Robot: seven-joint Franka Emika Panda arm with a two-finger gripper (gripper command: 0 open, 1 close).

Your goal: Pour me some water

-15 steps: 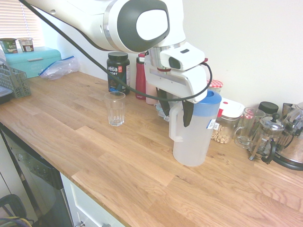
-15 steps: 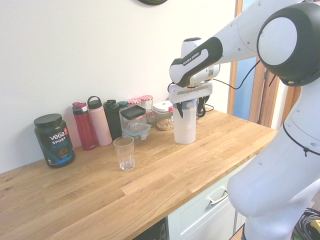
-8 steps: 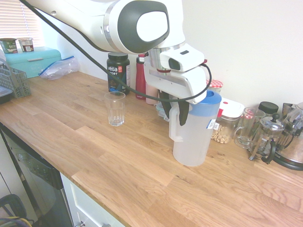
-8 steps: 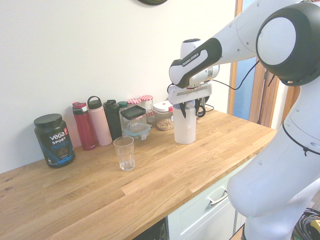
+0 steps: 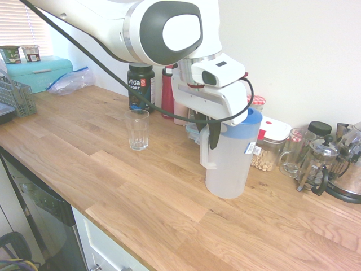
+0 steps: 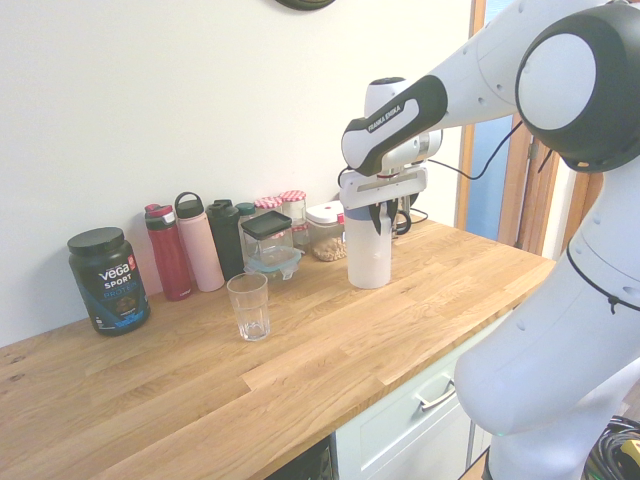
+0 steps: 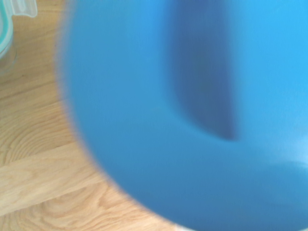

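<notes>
A tall frosted white jug [image 5: 228, 166] with a blue lid stands upright on the wooden counter [image 5: 113, 186]; the water in it cannot be made out through the frosted wall. My gripper [image 5: 210, 134] comes down from above and is shut on the top of the jug's side handle [image 5: 206, 158]. From the other side the jug [image 6: 368, 258] and the gripper [image 6: 376, 215] show the same grip. An empty clear glass [image 5: 137, 130] stands apart from the jug, further along the counter. The blurred blue lid [image 7: 168, 120] fills the wrist view.
Against the wall stand a black Vega tub [image 5: 140, 84], red and pink bottles [image 6: 185, 250], several jars [image 5: 269, 148], a glass mug [image 5: 294, 151] and a French press [image 5: 318, 164]. A teal box [image 5: 39, 70] and a dish rack [image 5: 14, 96] sit at the counter's far end.
The fingers have closed from wide open onto the jug's handle. The jug and the glass have stayed where they were.
</notes>
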